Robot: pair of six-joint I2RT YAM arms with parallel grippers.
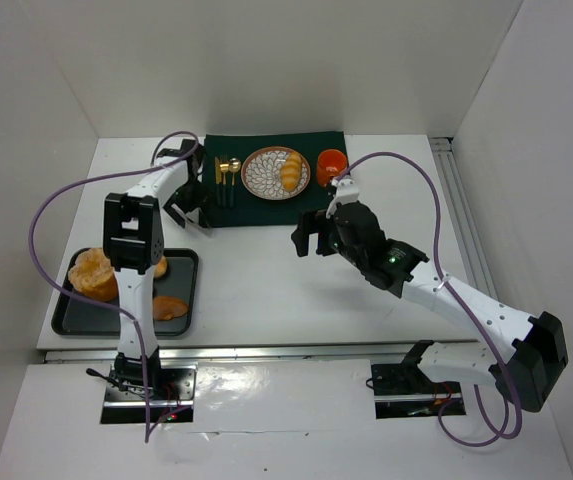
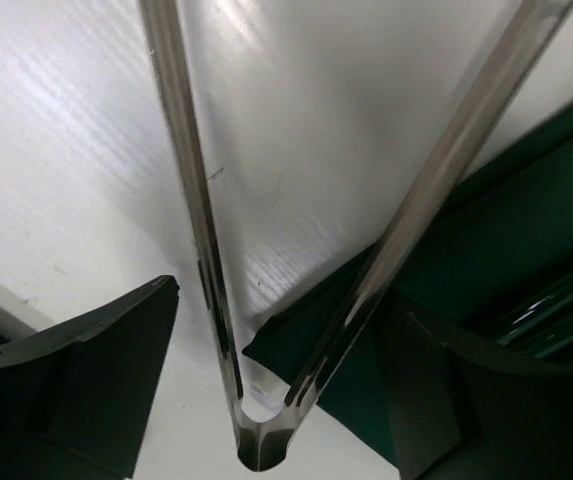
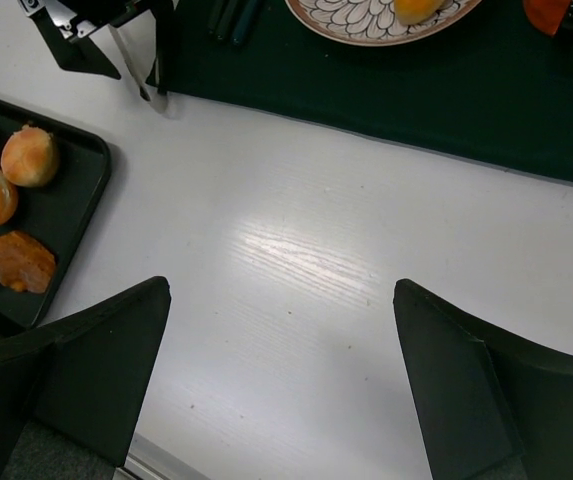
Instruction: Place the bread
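Note:
The bread lies in two places. A ridged roll (image 1: 291, 170) rests on the patterned plate (image 1: 261, 178). A puffy loaf (image 1: 91, 272), a small bun (image 1: 161, 266) and a flat oval piece (image 1: 169, 307) sit on the black tray (image 1: 66, 320). The right wrist view shows buns (image 3: 29, 155) and the flat piece (image 3: 21, 261) on that tray. My left gripper (image 2: 284, 295) stands wide at the green mat's left corner. Metal tongs (image 2: 201, 250) lie between its fingers, with a gap at the left finger. My right gripper (image 3: 281, 290) hangs open and empty over bare table.
A dark green mat (image 1: 266, 212) at the back holds the plate, gold cutlery (image 1: 226, 170) and an orange cup (image 1: 331, 162). The tray sits at the near left, beside the left arm's base. White walls enclose the table on three sides.

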